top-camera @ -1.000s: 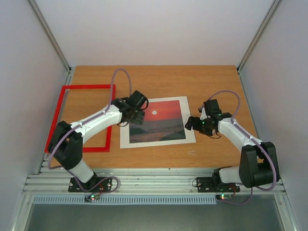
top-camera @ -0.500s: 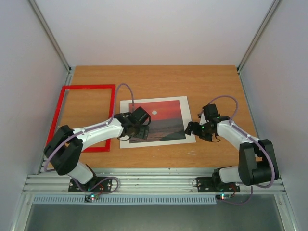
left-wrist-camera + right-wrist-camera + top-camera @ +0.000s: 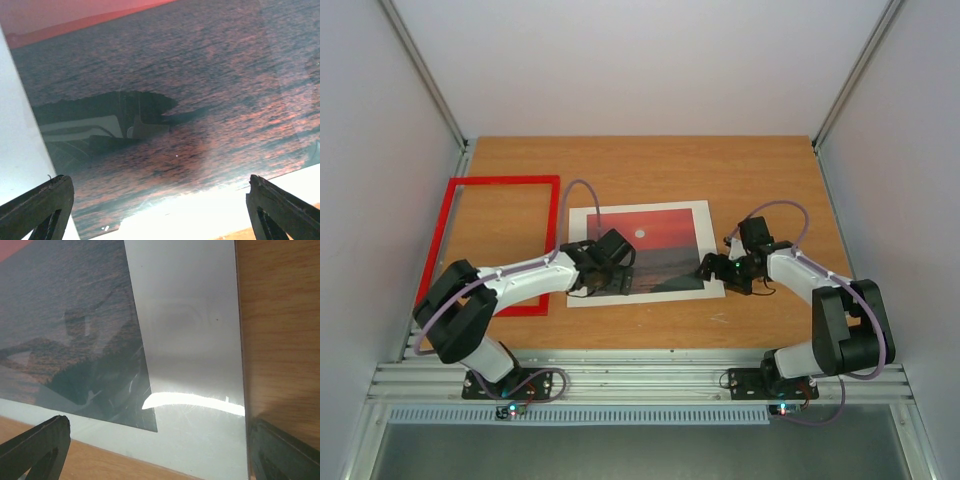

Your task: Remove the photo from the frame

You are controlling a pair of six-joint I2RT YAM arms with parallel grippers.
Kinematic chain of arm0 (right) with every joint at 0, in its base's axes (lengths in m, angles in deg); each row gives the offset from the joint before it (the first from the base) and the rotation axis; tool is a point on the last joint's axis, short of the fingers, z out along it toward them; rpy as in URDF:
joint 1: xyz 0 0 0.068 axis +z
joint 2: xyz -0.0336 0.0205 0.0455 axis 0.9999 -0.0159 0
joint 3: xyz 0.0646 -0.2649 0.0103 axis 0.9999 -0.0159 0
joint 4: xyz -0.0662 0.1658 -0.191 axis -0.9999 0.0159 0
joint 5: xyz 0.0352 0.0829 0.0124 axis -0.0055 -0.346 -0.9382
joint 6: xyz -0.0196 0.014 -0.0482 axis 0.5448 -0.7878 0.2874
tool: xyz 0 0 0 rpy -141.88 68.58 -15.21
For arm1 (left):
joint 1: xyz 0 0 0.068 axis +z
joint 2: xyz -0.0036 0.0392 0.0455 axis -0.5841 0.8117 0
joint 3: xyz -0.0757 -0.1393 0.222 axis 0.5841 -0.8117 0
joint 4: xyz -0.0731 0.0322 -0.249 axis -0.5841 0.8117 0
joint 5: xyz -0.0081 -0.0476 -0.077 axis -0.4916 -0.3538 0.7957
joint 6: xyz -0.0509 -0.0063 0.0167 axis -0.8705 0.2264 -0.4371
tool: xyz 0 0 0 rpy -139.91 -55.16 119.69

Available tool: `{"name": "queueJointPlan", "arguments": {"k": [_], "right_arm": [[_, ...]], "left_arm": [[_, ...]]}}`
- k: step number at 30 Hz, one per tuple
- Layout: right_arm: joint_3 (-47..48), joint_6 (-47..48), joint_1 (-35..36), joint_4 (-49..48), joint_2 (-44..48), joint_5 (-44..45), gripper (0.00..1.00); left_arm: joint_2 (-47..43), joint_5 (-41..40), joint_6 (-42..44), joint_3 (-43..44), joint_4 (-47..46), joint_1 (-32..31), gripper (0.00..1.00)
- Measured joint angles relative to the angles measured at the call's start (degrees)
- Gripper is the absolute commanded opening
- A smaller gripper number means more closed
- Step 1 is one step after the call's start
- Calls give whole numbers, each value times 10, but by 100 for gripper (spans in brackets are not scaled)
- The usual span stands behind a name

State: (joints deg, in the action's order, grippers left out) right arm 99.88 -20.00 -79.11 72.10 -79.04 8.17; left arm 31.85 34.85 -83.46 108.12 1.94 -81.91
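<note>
The photo (image 3: pixel 655 240), a red sunset print, lies flat mid-table inside a white mat border (image 3: pixel 710 240). The red frame (image 3: pixel 505 180) lies apart at the left, with only bare table inside it. My left gripper (image 3: pixel 610 278) is open low over the photo's near left part. Its wrist view shows the dark sea (image 3: pixel 200 75) and the mat's near strip (image 3: pixel 200 210) between wide jaws (image 3: pixel 159 200). My right gripper (image 3: pixel 712 270) is open over the mat's near right corner. Its wrist view (image 3: pixel 159 445) shows the photo's corner (image 3: pixel 65 315) and the glossy mat (image 3: pixel 190 315).
The wooden table (image 3: pixel 760 170) is walled in white on three sides. Metal rails (image 3: pixel 640 375) run along the near edge by the arm bases. The surface over the print and mat reflects light and the grippers.
My left gripper has moved from the photo's far left part toward its near edge. My right gripper has moved left and now sits over the mat's near right corner. The frame and photo have not moved.
</note>
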Motion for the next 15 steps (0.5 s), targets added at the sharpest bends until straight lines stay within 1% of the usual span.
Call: {"name": "queueJointPlan", "arguments": {"k": [4,11,15], "right_arm": [[-4,0,1,3,8,-11,97],[-6,0,3,23,64,-28,97],[-6,0,4,30,71,-33,97]], "left_arm": [[8,2,0,0,-6,-12,95],[18,5,0,0,-11,-21,95],[20,6,-1,0,-12,-24,96]]}}
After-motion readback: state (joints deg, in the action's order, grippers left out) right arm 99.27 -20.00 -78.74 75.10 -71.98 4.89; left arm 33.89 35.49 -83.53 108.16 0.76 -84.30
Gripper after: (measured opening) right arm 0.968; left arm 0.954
